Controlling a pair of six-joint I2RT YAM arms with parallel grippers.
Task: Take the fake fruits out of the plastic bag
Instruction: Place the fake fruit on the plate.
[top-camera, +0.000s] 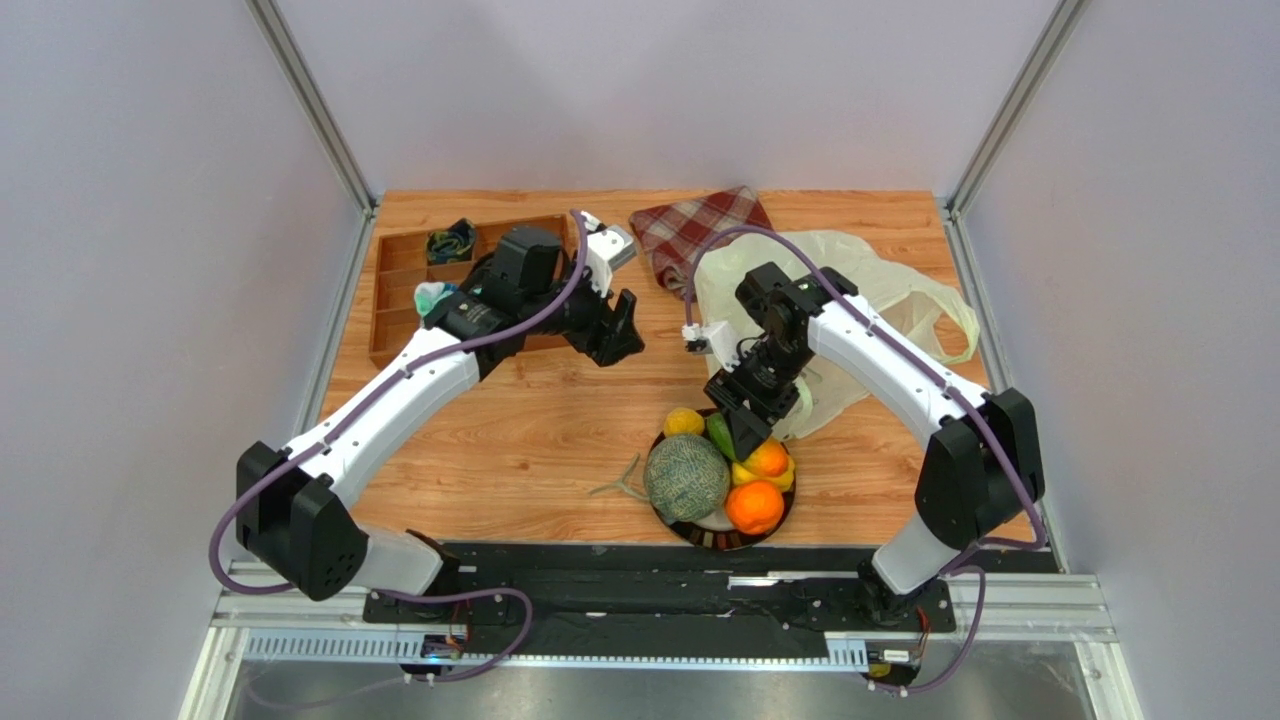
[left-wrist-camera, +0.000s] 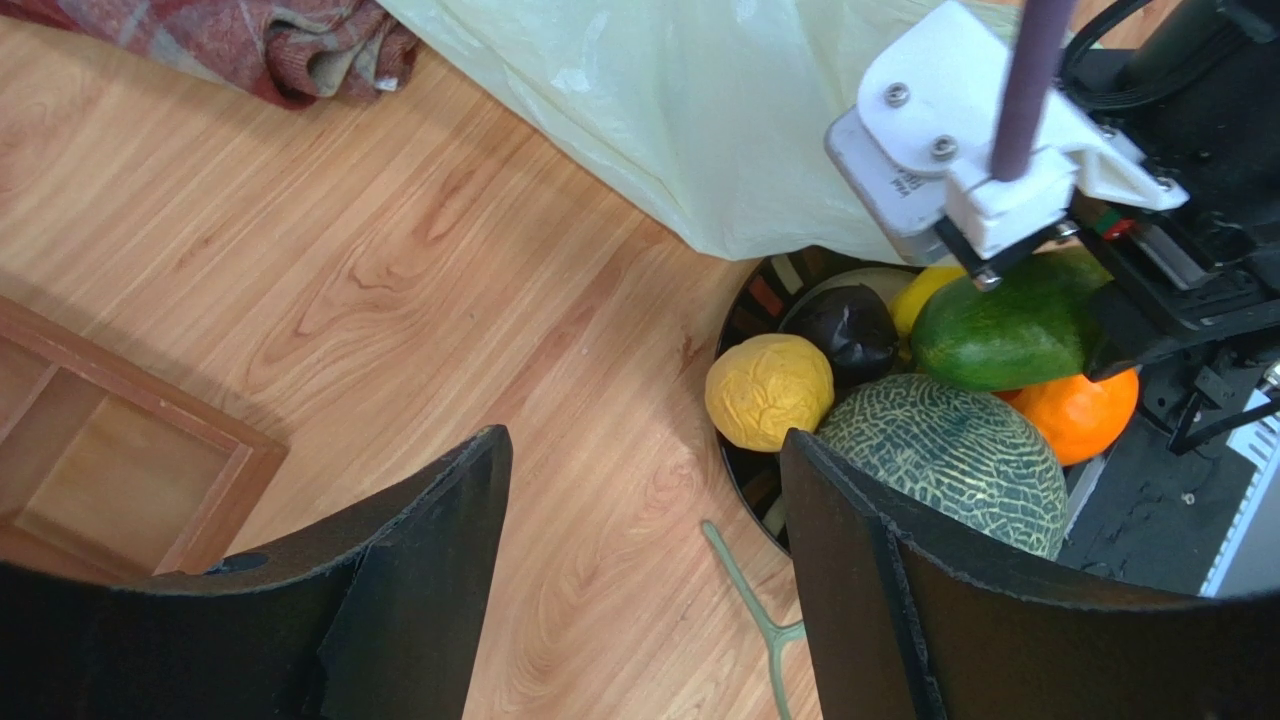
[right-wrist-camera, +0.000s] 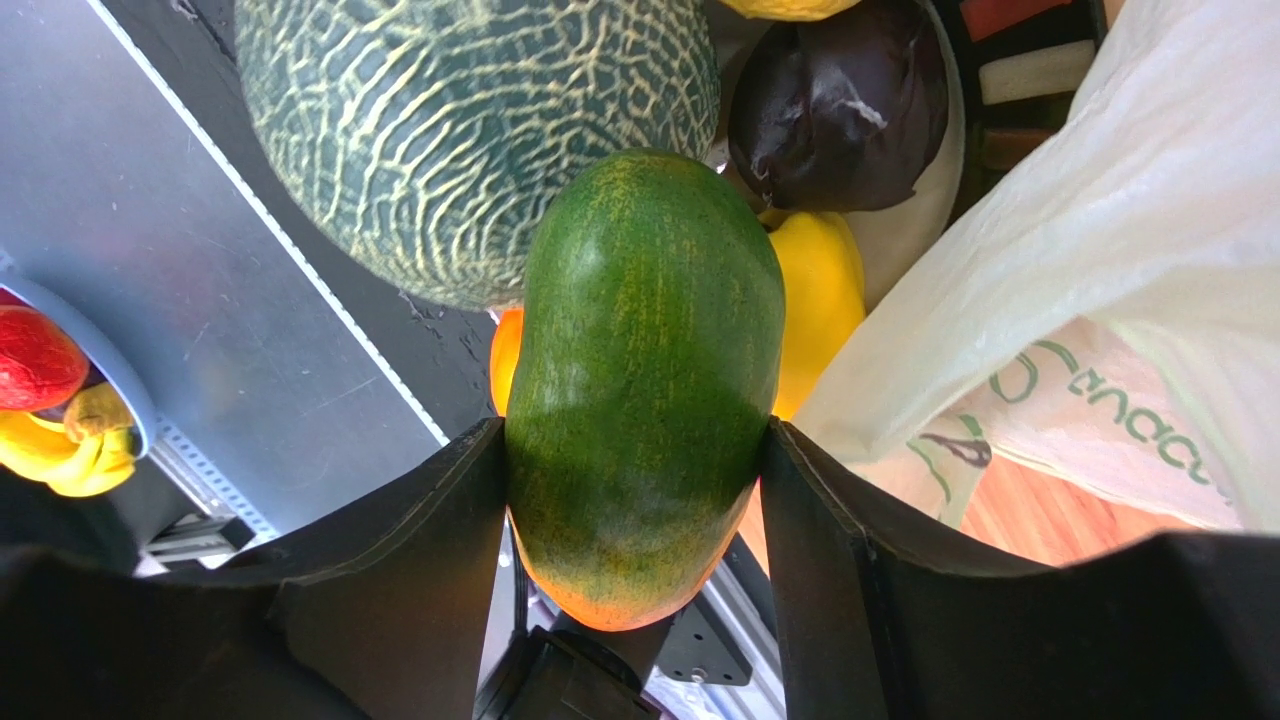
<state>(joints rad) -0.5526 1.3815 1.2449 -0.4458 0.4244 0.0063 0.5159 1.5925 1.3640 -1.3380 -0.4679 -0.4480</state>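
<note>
Leaned over the plate (top-camera: 672, 518) with the right gripper (right-wrist-camera: 639, 503), clamped on the mango (right-wrist-camera: 646, 345) above the melon (top-camera: 687, 477). Hovered back-left of the plate with the left gripper (left-wrist-camera: 646, 510), wide, empty. Saw the bag (top-camera: 849, 285) behind it.

The left arm (top-camera: 394, 402) stretches from its base toward one o'clock. Its left gripper (top-camera: 613, 327) points more sideways than down, jaws standing wide with nothing between them. The right arm (top-camera: 887, 368) leans toward ten o'clock, then folds back toward six, the right gripper (top-camera: 747, 393) clamped on the mango (right-wrist-camera: 646, 375).
</note>
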